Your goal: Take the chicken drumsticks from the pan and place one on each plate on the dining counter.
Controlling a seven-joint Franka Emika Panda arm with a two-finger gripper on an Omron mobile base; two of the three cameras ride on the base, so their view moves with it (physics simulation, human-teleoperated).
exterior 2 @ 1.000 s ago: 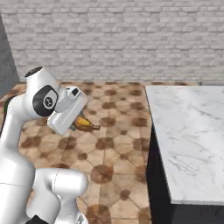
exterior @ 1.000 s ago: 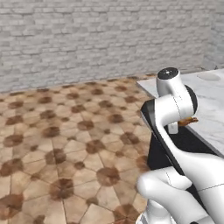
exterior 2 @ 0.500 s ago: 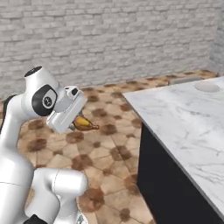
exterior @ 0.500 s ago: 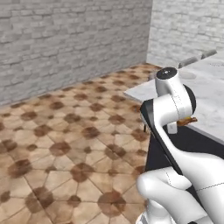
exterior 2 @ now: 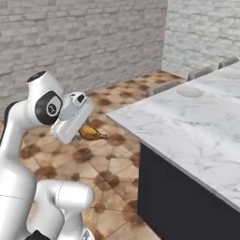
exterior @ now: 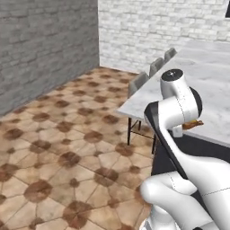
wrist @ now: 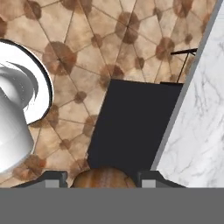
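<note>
One marble dining counter (exterior 2: 187, 126) flanks tiled floor (exterior: 58, 134); beside its corner, jaws (exterior 2: 84, 133) grasp a drumstick (exterior 2: 92, 133).

Home kitchen: marble dining counter (exterior 2: 187, 131), stools (exterior: 138, 85), brick walls (exterior 2: 84, 42).

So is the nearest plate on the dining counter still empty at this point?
Empty: the nearest plate shows bare on the dining counter; the gripper holds a drumstick over the floor.

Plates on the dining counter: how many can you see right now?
2. One plate lies near the dining counter's stool-side edge; a second plate lies farther along, cut by the frame. More may be hidden.
</note>
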